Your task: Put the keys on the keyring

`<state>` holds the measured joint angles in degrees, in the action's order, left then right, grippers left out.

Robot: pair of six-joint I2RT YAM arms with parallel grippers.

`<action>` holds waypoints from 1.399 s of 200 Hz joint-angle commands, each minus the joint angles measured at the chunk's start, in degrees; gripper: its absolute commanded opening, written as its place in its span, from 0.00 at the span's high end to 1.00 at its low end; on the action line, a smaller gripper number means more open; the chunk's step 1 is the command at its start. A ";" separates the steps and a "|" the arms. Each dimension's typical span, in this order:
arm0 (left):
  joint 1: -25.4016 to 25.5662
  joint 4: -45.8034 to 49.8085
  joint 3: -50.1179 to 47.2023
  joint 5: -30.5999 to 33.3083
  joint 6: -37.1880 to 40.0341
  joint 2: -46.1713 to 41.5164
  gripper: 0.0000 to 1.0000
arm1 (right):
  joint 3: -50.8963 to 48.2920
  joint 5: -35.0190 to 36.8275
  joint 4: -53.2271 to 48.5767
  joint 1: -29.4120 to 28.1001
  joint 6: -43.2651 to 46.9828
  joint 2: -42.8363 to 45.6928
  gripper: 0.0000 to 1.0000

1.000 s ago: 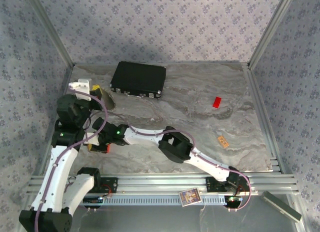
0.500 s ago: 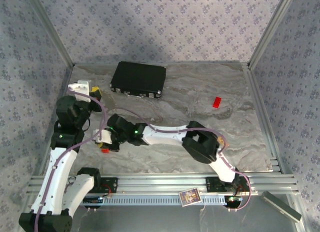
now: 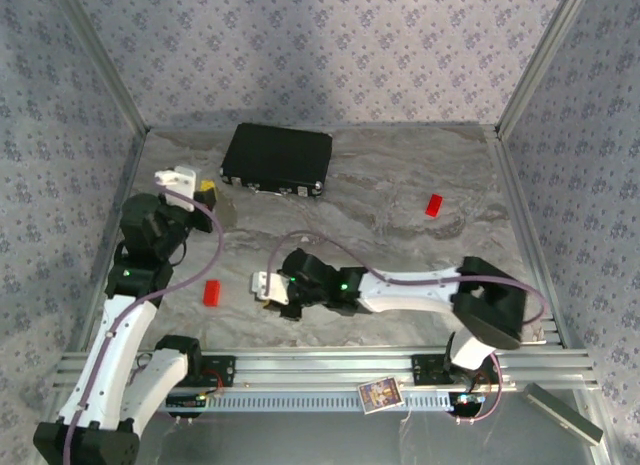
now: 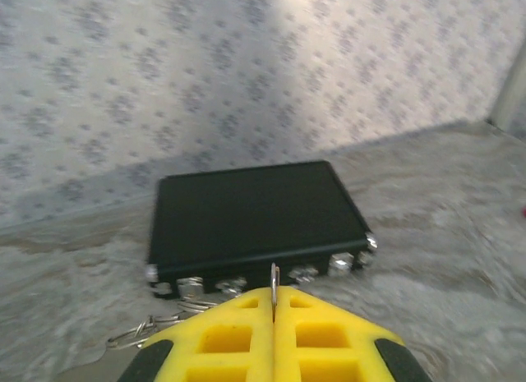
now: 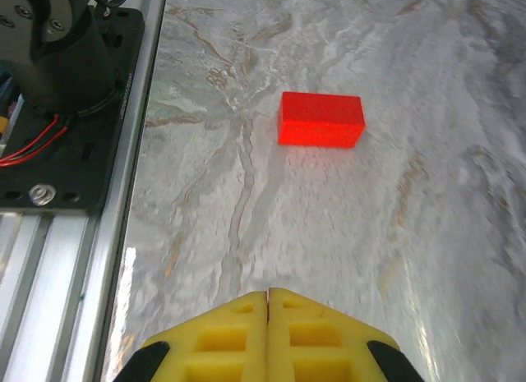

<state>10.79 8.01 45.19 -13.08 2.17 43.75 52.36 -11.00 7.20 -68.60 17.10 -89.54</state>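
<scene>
Keyring held edge-on in the clamped left gripper, before black case.
Right gripper is pressed closed, empty; red block is seen ahead.

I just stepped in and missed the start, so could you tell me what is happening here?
The left pincer is shut on a thin metal ring, apparently the keyring, held up in front of the black case. The right pincer is shut and looks empty, low over the table near a red block.
</scene>
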 commanded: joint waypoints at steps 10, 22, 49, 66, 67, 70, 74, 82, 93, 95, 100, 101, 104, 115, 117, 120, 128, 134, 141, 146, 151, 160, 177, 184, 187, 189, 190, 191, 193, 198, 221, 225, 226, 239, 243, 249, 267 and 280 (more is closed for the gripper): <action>4.86 -1.06 -0.96 -7.61 7.85 1.92 1.00 | -7.23 3.54 -2.65 2.04 -7.48 8.99 1.00; 6.17 -0.20 -0.98 -11.44 9.51 3.22 1.00 | -10.17 4.27 -2.18 2.86 -9.88 11.72 1.00; 7.92 0.69 -1.93 -19.35 11.75 5.99 1.00 | -15.19 5.53 -1.48 4.72 -13.85 17.33 1.00; 9.73 1.78 -2.07 -22.04 14.41 7.90 1.00 | -17.95 5.82 -1.01 5.83 -15.73 20.79 1.00; 9.84 1.89 -2.05 -22.23 14.60 8.05 1.00 | -18.06 5.86 -0.99 5.92 -15.84 20.89 1.00; 10.15 2.35 -1.98 -22.65 15.05 8.43 1.00 | -18.51 5.86 -0.95 6.04 -16.18 21.60 1.00; 10.63 3.07 -1.75 -23.17 15.79 8.89 1.00 | -18.96 5.90 -1.11 6.37 -16.65 22.38 1.00; 11.56 4.64 -1.35 -24.00 17.29 9.68 1.00 | -19.47 5.91 -1.33 6.99 -17.37 23.86 1.00; 12.87 6.46 -0.98 -25.05 19.20 10.45 1.00 | -20.23 5.50 -1.62 7.88 -18.29 25.75 1.00; 13.10 6.66 -0.98 -25.15 19.61 10.54 1.00 | -20.42 5.37 -1.63 8.09 -18.39 26.09 1.00; 13.64 6.99 -0.98 -25.55 20.22 10.65 1.00 | -20.59 4.78 -1.60 8.67 -18.63 26.83 1.00; 13.73 7.00 -1.02 -25.57 20.36 10.65 1.00 | -20.70 4.68 -1.63 8.80 -18.70 26.98 1.00; 14.00 7.12 -1.11 -26.05 20.86 10.78 1.00 | -20.77 4.32 -1.62 9.12 -18.81 27.42 1.00; 14.88 7.70 -1.40 -28.50 22.91 10.87 1.00 | -20.81 2.31 -1.79 10.63 -18.97 28.86 1.00; 15.05 7.85 -1.41 -28.76 23.26 10.91 1.00 | -20.81 1.98 -1.76 10.86 -18.98 29.02 1.00; 15.32 8.01 -1.43 -29.44 23.74 10.96 1.00 | -20.81 1.39 -1.80 11.22 -18.89 29.51 1.00; 16.10 8.20 -1.55 -30.53 24.76 11.14 1.00 | -20.72 0.34 -2.00 12.19 -18.77 30.30 1.00; 16.64 8.45 -1.58 -31.15 25.36 11.27 1.00 | -20.72 -0.69 -1.98 12.84 -18.78 30.82 1.00; 17.20 8.72 -1.53 -31.63 25.96 11.51 1.00 | -20.84 -1.79 -2.12 13.56 -18.85 31.23 1.00; 17.49 8.92 -1.46 -31.74 26.30 11.76 1.00 | -20.81 -2.43 -2.25 14.01 -18.99 31.43 1.00; 17.85 9.03 -1.49 -31.76 26.51 12.02 1.00 | -20.89 -2.81 -2.48 14.36 -19.26 31.45 1.00; 18.10 9.04 -1.42 -31.21 26.48 12.49 1.00 | -21.09 -2.90 -3.15 14.97 -20.09 31.26 1.00; 18.53 8.20 -1.59 -29.21 25.90 13.10 1.00 | -20.52 -1.02 -6.33 15.17 -23.32 29.72 1.00; 18.64 7.80 -1.68 -28.49 25.58 13.34 1.00 | -19.77 -0.48 -8.50 15.26 -25.68 28.58 1.00; 18.66 7.73 -1.75 -28.23 25.54 13.30 1.00 | -19.43 -0.43 -9.31 15.33 -26.69 28.06 1.00; 18.59 7.57 -1.81 -28.10 25.45 13.38 1.00 | -19.28 -0.40 -9.77 15.22 -27.39 27.72 1.00; 18.62 7.51 -1.83 -28.07 25.44 13.38 1.00 | -19.25 -0.45 -10.03 15.19 -27.74 27.51 1.00; 18.64 7.49 -1.89 -28.02 25.39 13.38 1.00 | -19.06 -0.48 -10.20 15.18 -28.09 27.32 1.00; 18.63 7.40 -1.93 -27.80 25.41 13.43 1.00 | -18.85 -0.57 -10.67 15.16 -28.57 26.90 1.00; 18.66 7.09 -2.02 -27.51 25.26 13.47 1.00 | -18.32 -0.77 -11.82 15.16 -30.54 25.79 1.00; 18.65 5.69 -2.80 -27.22 24.67 13.77 1.00 | -15.75 -1.84 -16.86 14.41 -37.48 20.74 1.00; 18.66 5.58 -2.97 -27.25 24.63 13.78 1.00 | -15.38 -2.03 -17.40 14.17 -38.34 19.96 1.00; 18.70 5.55 -2.99 -27.21 24.63 13.80 1.00 | -15.28 -2.06 -17.57 14.14 -38.58 19.85 1.00; 18.72 5.14 -3.27 -27.20 24.54 13.91 1.00 | -14.52 -2.80 -18.47 13.84 -40.92 17.88 1.00; 18.69 5.10 -3.31 -27.11 24.48 14.05 1.00 | -14.29 -2.94 -18.75 13.76 -41.43 17.16 1.00; 18.66 5.08 -3.39 -27.17 24.46 13.92 1.00 | -13.92 -3.13 -19.21 13.68 -41.97 16.24 1.00; 18.69 5.06 -3.69 -27.06 24.40 13.74 1.00 | -11.72 -2.28 -21.96 13.87 -42.14 13.25 1.00; 18.70 5.13 -4.09 -26.84 24.54 13.40 1.00 | -10.02 -2.33 -23.21 14.38 -42.14 10.93 1.00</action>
<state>29.06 15.90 41.71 -39.13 26.11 57.54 38.28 -12.91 -11.05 -54.68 -21.71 -75.35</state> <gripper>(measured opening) 0.046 0.052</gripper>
